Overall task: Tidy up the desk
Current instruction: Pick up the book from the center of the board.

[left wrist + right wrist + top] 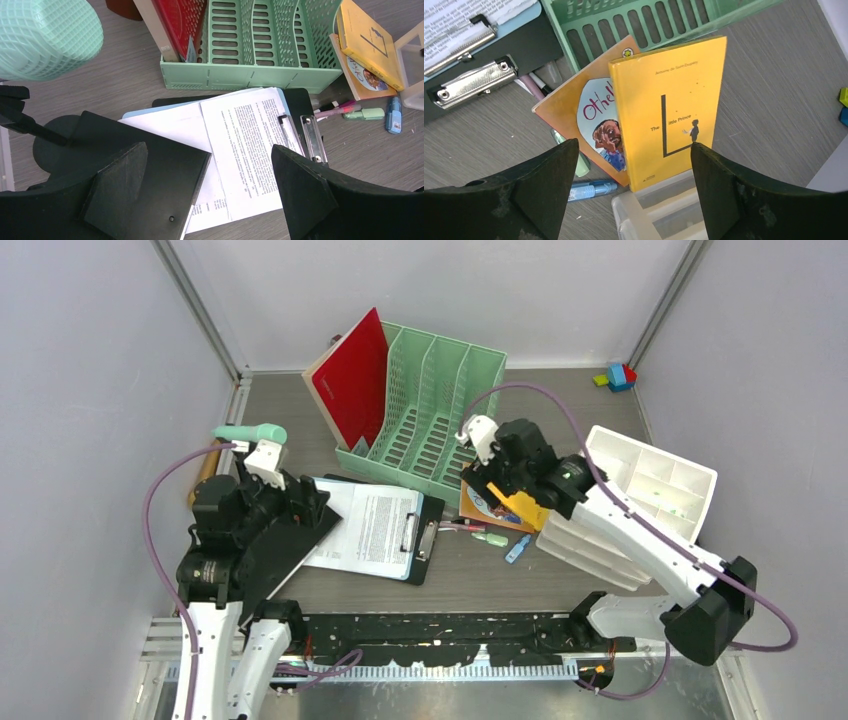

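Two books by the rack, one pincer poised over them.
Right gripper point(634, 150) hangs wide above the yellow book point(669, 110), which lies on an orange book point(589, 110) on the desk point(560, 405), beside the green rack point(430, 410). Left gripper point(210, 147) gapes over the clipboard point(375, 530), holding nothing. Likely step: lifting the yellow book. Next, the jaws must drop astride it and pinch.

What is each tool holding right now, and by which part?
Nothing is held. The left tool is open above the clipboard. The right tool is open above the yellow book, not gripping it.
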Motion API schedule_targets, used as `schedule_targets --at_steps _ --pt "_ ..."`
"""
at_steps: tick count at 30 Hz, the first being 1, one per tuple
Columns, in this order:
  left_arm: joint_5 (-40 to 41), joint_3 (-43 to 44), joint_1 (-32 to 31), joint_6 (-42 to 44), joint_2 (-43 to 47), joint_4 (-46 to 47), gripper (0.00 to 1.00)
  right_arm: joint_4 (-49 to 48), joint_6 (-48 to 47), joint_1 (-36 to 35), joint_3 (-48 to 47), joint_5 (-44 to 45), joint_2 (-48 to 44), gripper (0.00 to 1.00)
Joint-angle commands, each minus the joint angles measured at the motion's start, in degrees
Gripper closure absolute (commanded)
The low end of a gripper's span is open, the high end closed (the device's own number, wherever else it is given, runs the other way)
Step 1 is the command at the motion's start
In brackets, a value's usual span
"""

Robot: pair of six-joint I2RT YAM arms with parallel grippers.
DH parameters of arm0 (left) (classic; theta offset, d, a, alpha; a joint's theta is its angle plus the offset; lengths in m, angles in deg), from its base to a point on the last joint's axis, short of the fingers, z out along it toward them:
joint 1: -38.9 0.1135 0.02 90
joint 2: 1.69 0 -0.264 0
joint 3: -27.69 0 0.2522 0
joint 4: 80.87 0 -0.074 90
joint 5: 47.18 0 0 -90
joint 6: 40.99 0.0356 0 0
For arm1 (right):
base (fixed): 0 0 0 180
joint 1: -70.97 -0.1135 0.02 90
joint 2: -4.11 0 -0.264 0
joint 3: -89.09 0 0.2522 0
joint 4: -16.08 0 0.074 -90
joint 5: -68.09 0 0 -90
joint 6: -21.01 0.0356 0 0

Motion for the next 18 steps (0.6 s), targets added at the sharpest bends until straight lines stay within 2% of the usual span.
schedule_targets --at_steps 1,11,18 --pt "-0.94 -0.31 0.18 0.17 -0.01 3.34 0.01 -6.24 -2.60 -4.34 2.00 7.19 2.11 0.12" --pt "-0.27 -1.64 0.22 0.78 0.15 4.05 0.01 -13.41 -7.36 -14.13 12.56 9.02 2.53 0.19" --pt "1.45 -1.39 0.26 1.22 -0.61 4.77 0.01 -27.68 -8.97 -20.97 22.73 16.88 4.84 0.23"
